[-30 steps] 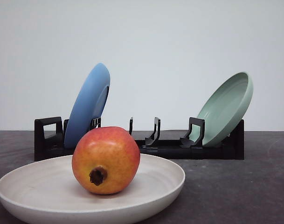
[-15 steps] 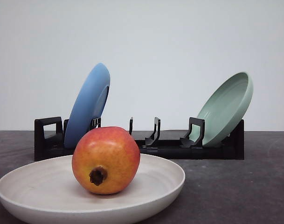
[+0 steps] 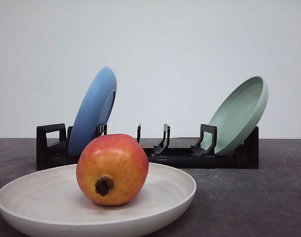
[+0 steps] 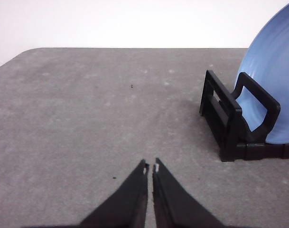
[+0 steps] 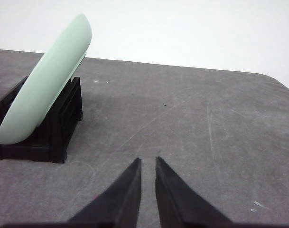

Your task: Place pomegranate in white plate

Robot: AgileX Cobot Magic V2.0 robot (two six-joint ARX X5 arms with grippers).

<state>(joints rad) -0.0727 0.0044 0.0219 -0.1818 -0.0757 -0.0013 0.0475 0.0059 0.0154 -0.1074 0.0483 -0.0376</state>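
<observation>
Backdrop: plain white wall behind a dark grey, faintly scuffed table (image 3: 269, 197).
Pomegranate: the pomegranate (image 3: 112, 169) sits inside the white plate (image 3: 41, 197) at front, dark crown toward the camera.
Rack: a black dish rack (image 3: 180, 155) props a blue plate (image 3: 93, 111) at left and a pale green plate (image 3: 239, 116) at right, both tilted.
Left gripper (image 4: 150, 167): tips nearly pressed together, empty, over bare table.
Right gripper (image 5: 148, 161): narrow gap, holding nothing.
Writing: none legible.

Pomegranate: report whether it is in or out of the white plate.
In. The pomegranate rests inside the white plate, crown end facing the camera, ungripped.
</observation>
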